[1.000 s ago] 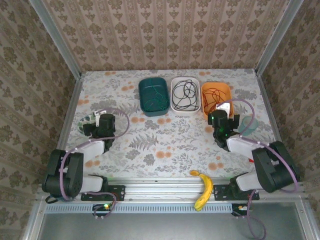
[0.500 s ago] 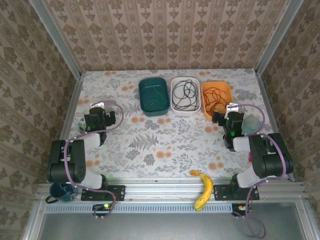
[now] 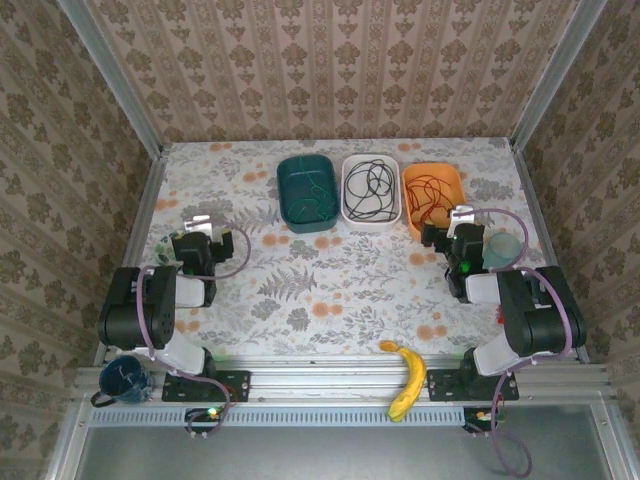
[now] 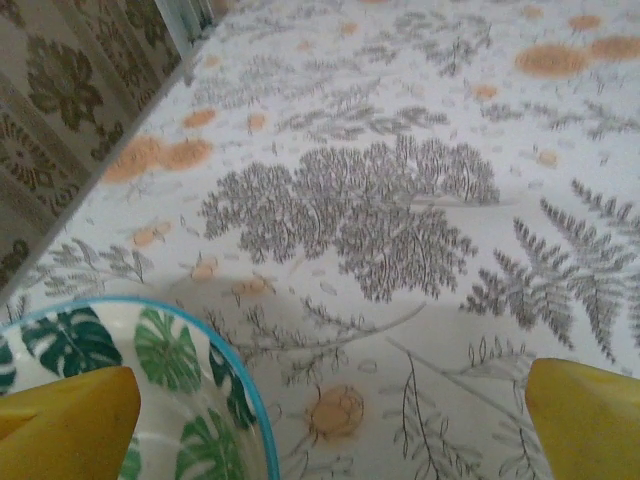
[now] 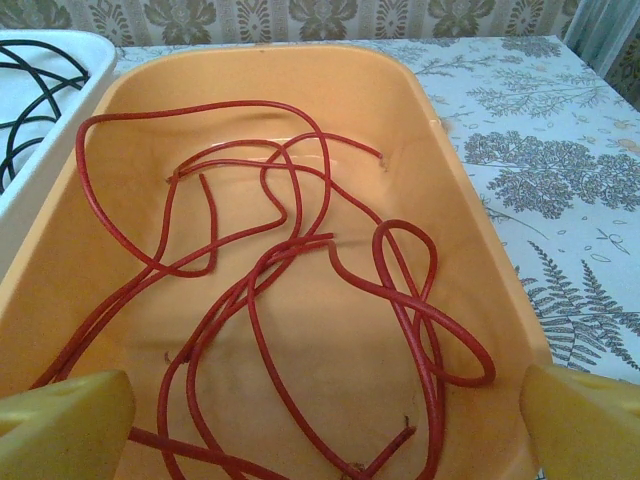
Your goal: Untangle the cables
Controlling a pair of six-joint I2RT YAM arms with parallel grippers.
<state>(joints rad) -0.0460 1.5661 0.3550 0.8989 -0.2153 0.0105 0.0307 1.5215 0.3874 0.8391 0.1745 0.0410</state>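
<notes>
Three bins (image 3: pixel 371 225) on floral table (image 3: pixel 330 285)

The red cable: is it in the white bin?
No, the red cable lies loose in the orange bin, next to the white bin.

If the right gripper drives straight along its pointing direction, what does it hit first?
Most likely the red cable lying in the orange bin, which sits directly ahead of the open right gripper. Depth is unclear, so the bin's near rim could come first.
</notes>
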